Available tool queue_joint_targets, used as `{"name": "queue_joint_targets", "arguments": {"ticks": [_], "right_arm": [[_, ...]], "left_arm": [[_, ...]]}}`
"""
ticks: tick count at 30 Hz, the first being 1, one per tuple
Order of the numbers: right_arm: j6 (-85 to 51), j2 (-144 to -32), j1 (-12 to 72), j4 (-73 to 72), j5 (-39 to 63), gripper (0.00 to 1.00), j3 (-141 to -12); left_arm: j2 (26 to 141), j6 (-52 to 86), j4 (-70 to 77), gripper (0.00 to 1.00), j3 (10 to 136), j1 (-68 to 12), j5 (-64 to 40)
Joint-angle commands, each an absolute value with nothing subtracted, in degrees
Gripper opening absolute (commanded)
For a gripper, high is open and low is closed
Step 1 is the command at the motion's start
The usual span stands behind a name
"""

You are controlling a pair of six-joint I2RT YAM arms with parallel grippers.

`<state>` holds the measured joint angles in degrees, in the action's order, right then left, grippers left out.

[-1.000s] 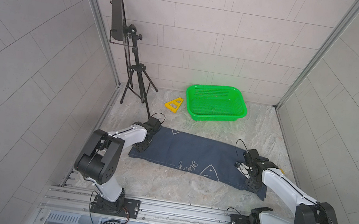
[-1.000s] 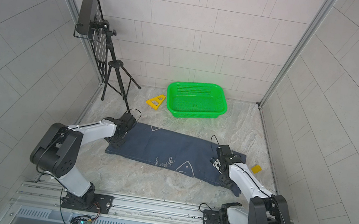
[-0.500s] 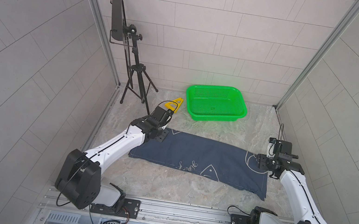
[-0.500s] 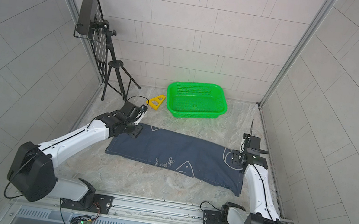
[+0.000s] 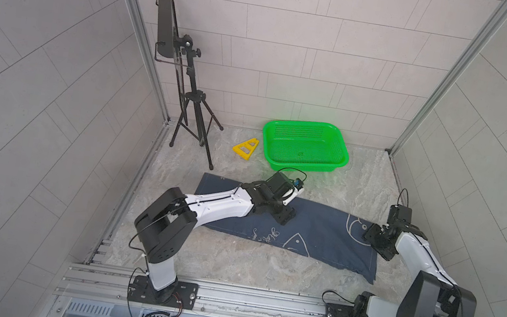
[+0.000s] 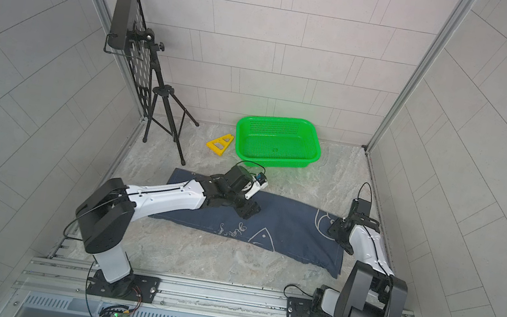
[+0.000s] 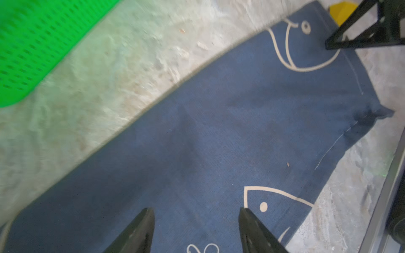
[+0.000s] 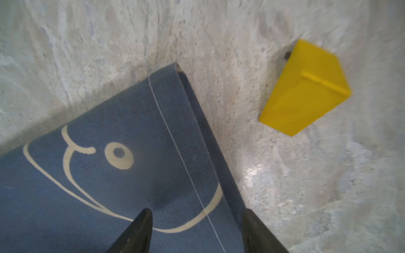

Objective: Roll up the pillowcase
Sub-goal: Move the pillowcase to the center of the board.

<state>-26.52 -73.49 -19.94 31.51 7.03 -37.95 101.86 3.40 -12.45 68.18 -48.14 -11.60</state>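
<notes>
Pillowcase [image 5: 319,235] flat on floor [image 5: 228,265]; left fingers [image 7: 137,232], right fingers [image 8: 138,232] apart

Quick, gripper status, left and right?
The left gripper is open and empty, over the middle of the pillowcase.
The right gripper is open and empty, over the pillowcase's seamed end.

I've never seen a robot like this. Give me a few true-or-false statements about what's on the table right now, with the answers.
1. The pillowcase lies spread flat on the table, not rolled. True.
2. The green basket holds a cloth. False: it is empty.
3. The left gripper and the right gripper both have open jaws and hold nothing. True.
4. The yellow triangle lies inside the green basket. False: it lies on the table beside it.
</notes>
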Motion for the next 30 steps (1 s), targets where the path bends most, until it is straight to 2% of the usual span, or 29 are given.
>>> {"name": "queue_joint_targets", "arguments": {"ticks": [1, 6, 11, 20, 24, 30], "right_arm": [[-28.5, -75.99, -19.62, 31.07, 8.47, 0.66, -38.06], [-29.51, -78.34, -18.06, 29.91, 7.11, 0.67, -38.94], [-28.42, -81.16, -16.3, 30.39, 6.36, 0.67, -41.06], [-26.02, -83.58, -9.87, 31.57, 6.17, 0.71, -44.57], [-25.74, -81.63, -9.43, 32.13, 7.56, 0.71, -45.56], [-24.74, -78.21, -9.47, 35.0, 8.85, 0.7, -45.24]], "left_arm": [[104.97, 3.76, -12.3, 0.68, 67.94, -48.08, -8.68], [109.99, 2.43, -15.59, 0.67, 69.28, -47.97, -0.28], [110.31, 2.87, -17.26, 0.66, 65.94, -47.29, 3.01], [104.29, 5.26, -19.77, 0.66, 55.33, -44.94, 6.52], [99.43, 7.61, -20.0, 0.66, 51.48, -41.42, 7.56], [97.38, 6.37, -24.26, 0.67, 56.54, -41.01, 9.41]]}}
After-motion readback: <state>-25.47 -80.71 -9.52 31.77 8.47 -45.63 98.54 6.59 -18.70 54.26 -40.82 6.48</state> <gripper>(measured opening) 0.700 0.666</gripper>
